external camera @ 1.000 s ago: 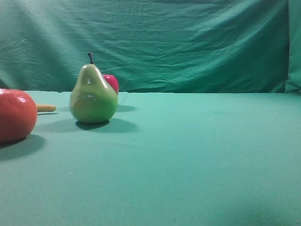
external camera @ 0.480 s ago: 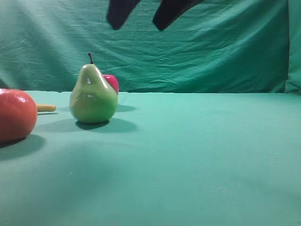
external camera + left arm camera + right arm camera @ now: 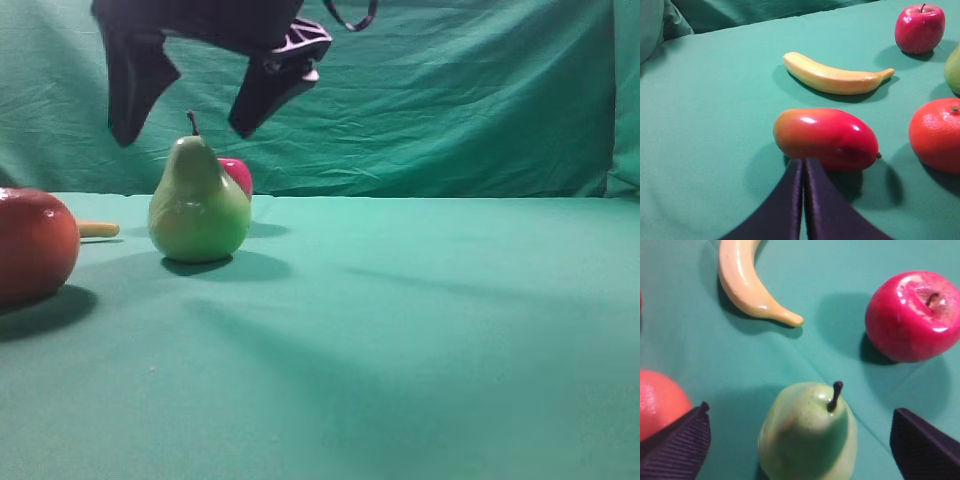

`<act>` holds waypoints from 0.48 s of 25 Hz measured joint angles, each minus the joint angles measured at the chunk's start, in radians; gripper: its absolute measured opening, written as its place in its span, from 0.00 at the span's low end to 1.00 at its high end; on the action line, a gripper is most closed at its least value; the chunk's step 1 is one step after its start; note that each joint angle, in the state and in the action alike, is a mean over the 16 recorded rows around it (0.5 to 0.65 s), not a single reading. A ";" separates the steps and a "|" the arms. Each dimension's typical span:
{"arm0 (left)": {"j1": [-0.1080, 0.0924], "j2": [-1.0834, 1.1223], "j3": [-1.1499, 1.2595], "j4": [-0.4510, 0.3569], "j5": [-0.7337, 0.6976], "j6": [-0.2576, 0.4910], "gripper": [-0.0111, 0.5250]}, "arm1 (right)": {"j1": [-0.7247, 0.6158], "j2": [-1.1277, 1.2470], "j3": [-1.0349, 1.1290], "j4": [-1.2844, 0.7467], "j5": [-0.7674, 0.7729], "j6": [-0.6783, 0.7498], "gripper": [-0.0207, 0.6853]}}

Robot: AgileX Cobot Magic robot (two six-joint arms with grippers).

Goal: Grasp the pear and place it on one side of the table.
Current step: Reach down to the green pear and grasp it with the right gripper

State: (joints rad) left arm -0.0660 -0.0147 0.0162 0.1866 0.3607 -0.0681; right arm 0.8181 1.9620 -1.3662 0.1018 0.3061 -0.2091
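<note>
While my right fingers [image 3: 185,125] hang spread wide above the pear [image 3: 199,202], touching nothing, it stands upright on the tabletop [image 3: 420,330] before the apple [image 3: 910,317]. My left fingers [image 3: 804,172] are pressed together, empty. No writing shows.

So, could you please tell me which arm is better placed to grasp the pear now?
The right. The right gripper hangs open directly above the pear, its fingers spread to either side of the fruit. The left gripper is shut and points at the mango, with the pear only at that view's edge.
</note>
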 joint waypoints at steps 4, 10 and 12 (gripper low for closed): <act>0.000 0.000 0.000 0.000 0.000 0.000 0.02 | -0.008 0.061 -0.032 0.009 -0.016 0.002 0.82; 0.000 0.000 0.000 0.000 0.000 0.000 0.02 | -0.053 0.054 -0.044 0.013 0.007 0.009 0.70; 0.000 0.000 0.000 0.000 0.000 0.000 0.02 | -0.081 0.020 -0.041 0.013 0.032 0.012 0.65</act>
State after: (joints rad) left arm -0.0660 -0.0147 0.0162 0.1866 0.3607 -0.0681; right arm 0.7369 1.9823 -1.4070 0.1152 0.3379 -0.1973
